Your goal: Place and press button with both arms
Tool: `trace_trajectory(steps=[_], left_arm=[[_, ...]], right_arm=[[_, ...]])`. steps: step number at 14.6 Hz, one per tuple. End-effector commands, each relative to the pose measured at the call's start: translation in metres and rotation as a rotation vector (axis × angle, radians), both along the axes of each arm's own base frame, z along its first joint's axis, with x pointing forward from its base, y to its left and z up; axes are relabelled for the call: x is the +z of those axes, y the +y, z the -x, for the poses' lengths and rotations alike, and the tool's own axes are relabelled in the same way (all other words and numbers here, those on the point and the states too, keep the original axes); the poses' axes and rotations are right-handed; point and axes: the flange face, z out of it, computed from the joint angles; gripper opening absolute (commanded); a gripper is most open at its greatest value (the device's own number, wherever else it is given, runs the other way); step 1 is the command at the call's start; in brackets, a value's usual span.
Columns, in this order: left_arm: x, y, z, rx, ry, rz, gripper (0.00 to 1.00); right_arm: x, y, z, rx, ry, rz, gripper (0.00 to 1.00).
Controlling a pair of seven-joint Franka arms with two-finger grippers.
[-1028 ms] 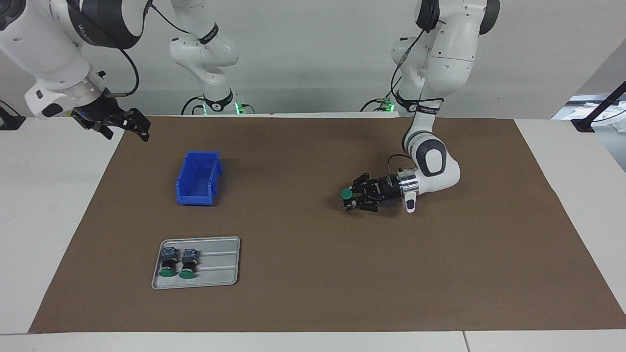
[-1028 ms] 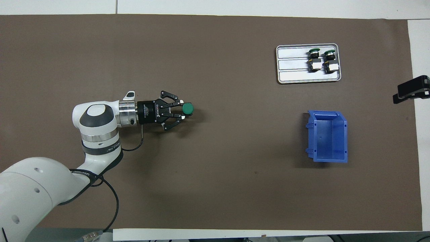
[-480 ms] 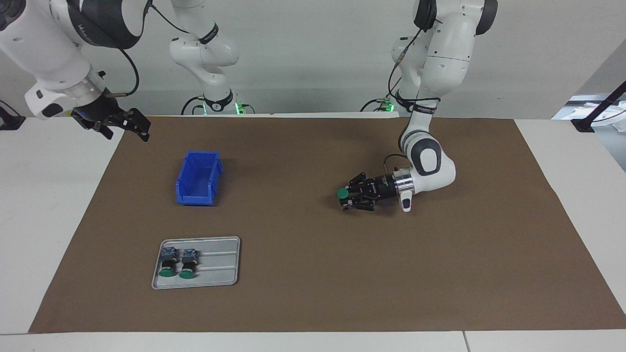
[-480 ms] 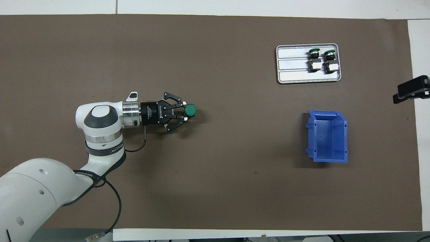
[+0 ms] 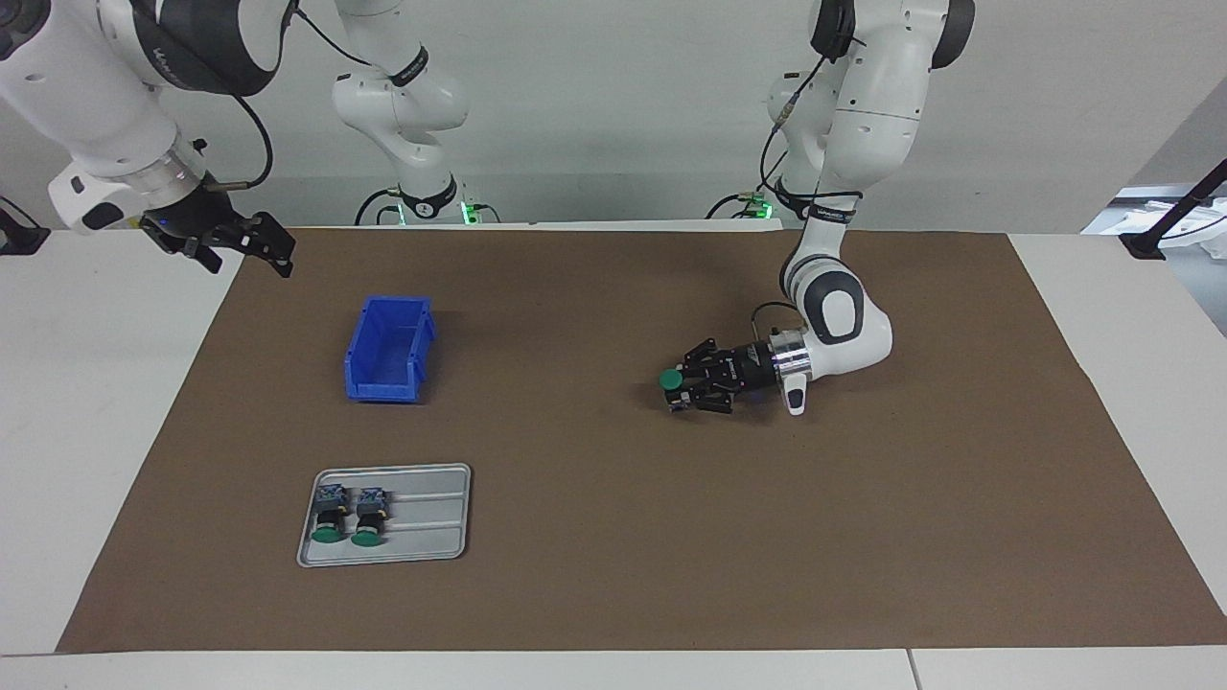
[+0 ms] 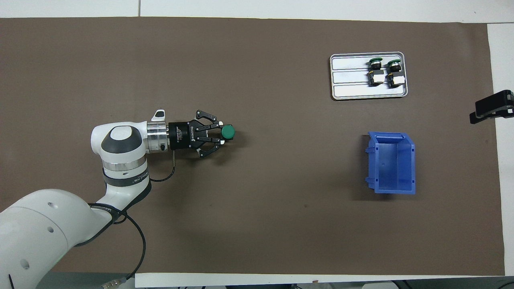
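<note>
Button [image 5: 673, 380] with the green cap sits between the fingers of your left gripper [image 5: 682, 391], low over the brown mat [image 5: 613, 594], about in the middle of the table and a bit toward the left arm's end. You can see the green cap facing up, with the gripper lying flat and pointing toward the right arm's end. Its fingers are closed on the sides of the button's body. You cannot tell if the button's bottom touches the mat.

Your right gripper [image 5: 251, 247] waits up in the air over the edge of the mat at the right arm's end. Its fingers stand wide apart and hold nothing.

Look toward the right arm's end and you will find a blue box [image 5: 388, 349] standing on the mat with its top open. Farther from the robots than the box lies a flat grey tray [image 5: 431, 517]. Two more buttons [image 5: 349, 515] lie on their sides in the tray, close together at one end, with their green caps pointing away from the robots.
</note>
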Motion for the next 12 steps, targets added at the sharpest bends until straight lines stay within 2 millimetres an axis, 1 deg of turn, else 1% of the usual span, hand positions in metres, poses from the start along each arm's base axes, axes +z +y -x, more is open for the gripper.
trace_trajectory(steps=[1,5,8,11,12], left_arm=[[-0.0017,0.0003,0.0044,0.019,-0.011,-0.01,0.38],[-0.0013,0.0004,0.0036,0.021,-0.012,-0.012,0.42],[-0.0008,-0.0022,0.0052,0.02,-0.013,-0.02,0.48],[0.0014,-0.003,0.0048,0.028,-0.013,-0.035,0.56],[0.0021,-0.0035,0.0049,0.03,-0.009,-0.037,0.57]], right_arm=[[0.0009,-0.0004,0.0077,0.017,-0.002,-0.004,0.99],[0.0009,-0.0012,0.0078,0.015,-0.002,-0.004,0.99],[0.0009,-0.0012,0.0078,0.015,-0.002,-0.004,0.99],[0.0009,-0.0004,0.0077,0.017,-0.002,-0.004,0.99],[0.0009,-0.0004,0.0077,0.017,-0.002,-0.004,0.99]])
